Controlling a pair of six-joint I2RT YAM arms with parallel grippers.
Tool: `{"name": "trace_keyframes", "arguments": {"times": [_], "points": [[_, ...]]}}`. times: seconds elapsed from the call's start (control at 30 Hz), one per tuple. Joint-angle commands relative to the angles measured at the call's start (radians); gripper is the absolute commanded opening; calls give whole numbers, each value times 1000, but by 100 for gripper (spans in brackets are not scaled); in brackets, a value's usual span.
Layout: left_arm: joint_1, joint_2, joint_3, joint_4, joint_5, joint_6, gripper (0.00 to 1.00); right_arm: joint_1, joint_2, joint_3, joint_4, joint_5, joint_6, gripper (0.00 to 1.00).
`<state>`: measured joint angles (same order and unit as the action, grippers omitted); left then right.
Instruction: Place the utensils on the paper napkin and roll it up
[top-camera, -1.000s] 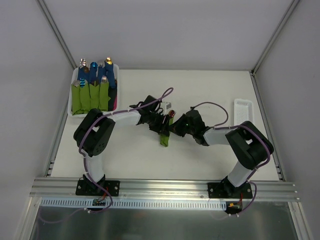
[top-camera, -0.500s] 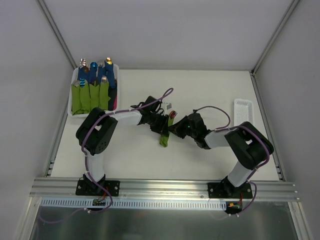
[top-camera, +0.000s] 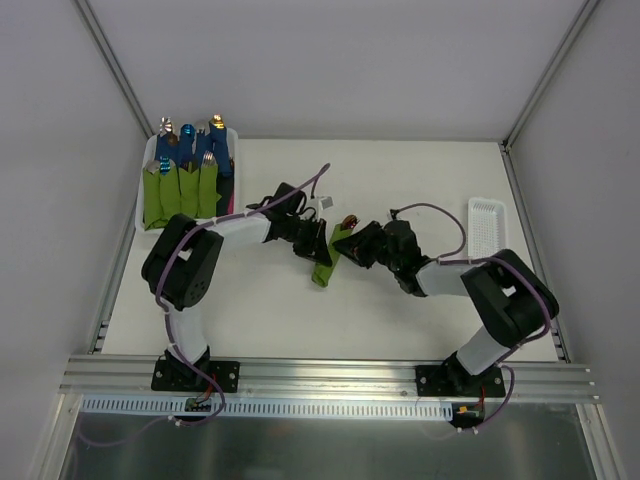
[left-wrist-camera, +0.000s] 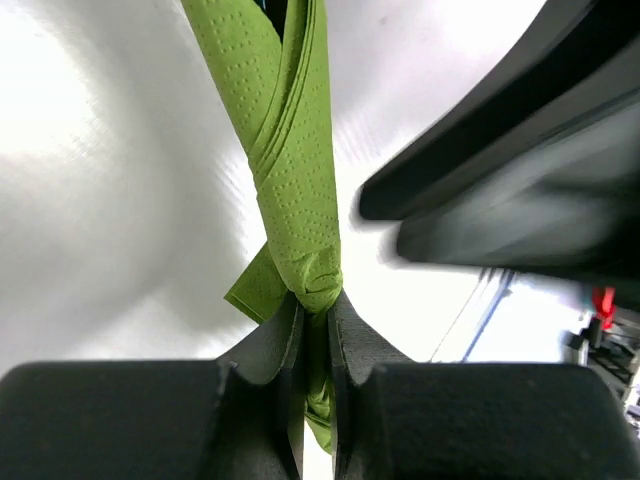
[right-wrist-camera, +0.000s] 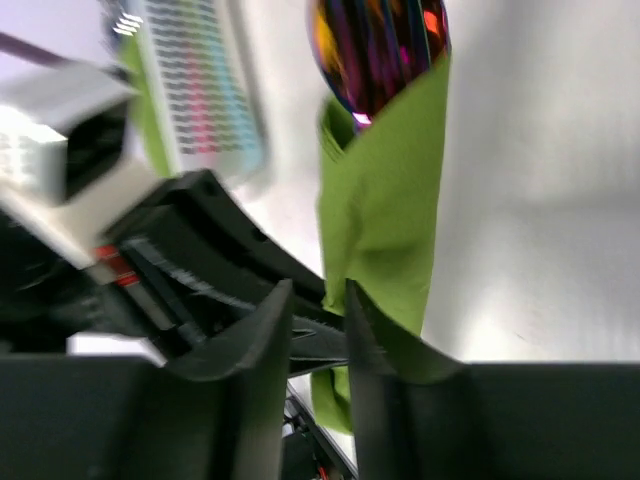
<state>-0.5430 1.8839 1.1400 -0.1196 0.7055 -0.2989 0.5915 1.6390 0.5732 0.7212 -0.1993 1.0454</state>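
light: bright, even | wrist views: blurred, table glare

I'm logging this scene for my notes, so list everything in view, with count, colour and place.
paper napkin: one, olive green, rolled, mid-table between the two grippers
utensils: count hidden, shiny reddish ends poking out of the roll's far end
wrapped cutlery bundles: about eight, some in green wraps and some in blue, in the basket
basket: one, white, far left of the table
tray: one, white, slotted, right edge of the table
small pale square: one, just beyond the grippers, too small to identify
table: one, white
left gripper: black, pinching the roll's end
right gripper: black, fingers close together at the roll, grip unclear
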Motion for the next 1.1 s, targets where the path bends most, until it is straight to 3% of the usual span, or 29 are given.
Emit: {"name": "trace_keyframes", "arguments": {"times": [0.0, 0.27, 0.53, 0.63, 0.73, 0.8, 1.07], "points": [[55, -114, -9, -18, 121, 30, 0, -51, -149, 22, 98, -47, -67, 32], [133, -252, -13, -12, 314, 40, 0, -71, -500, 146, -357, -83, -420, 65], [152, -423, -45, 199, 587, -139, 0, -71, -559, 228, -434, -265, -541, 90], [153, -454, -80, 403, 635, -274, 0, -71, -584, 234, -431, -311, -574, 96], [155, -476, -150, 746, 667, -621, 0, -73, -607, 240, -425, -351, -581, 99], [155, -471, -193, 1000, 677, -756, 0, -73, -613, 244, -398, -380, -568, 99], [155, -416, -238, 1458, 643, -1179, 0, -42, -627, 234, -246, -431, -450, 99]]}}
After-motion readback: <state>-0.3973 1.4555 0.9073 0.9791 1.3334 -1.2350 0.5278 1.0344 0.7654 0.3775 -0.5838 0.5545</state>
